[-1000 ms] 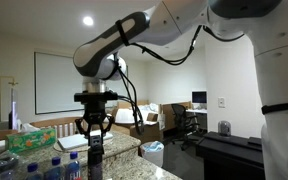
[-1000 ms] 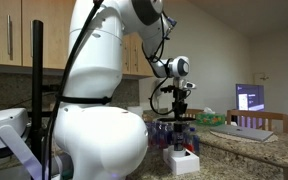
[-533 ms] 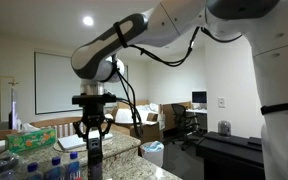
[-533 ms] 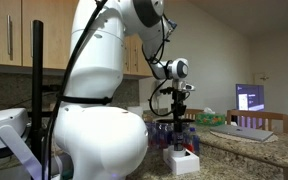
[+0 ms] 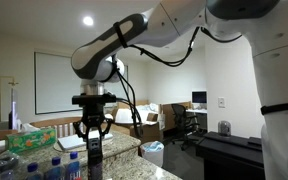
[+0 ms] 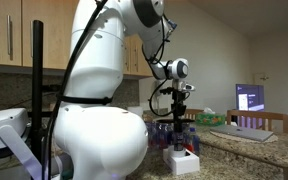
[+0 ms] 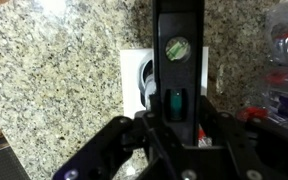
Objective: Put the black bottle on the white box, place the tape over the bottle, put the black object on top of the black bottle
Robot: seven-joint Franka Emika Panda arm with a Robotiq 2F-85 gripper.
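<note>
Granite counter (image 7: 54,60): end effector (image 5: 93,136) pinching black spirit level (image 7: 177,70) over white box (image 7: 134,75); clear bottles (image 7: 284,45) alongside.

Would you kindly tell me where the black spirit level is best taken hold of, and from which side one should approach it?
Take the black spirit level by its upper body, coming straight down from above, with the end effector closing on two opposite sides. It is a flat, rectangular bar standing upright, so its flat faces should offer the hold. A top approach also keeps clear of the white box beneath.
</note>
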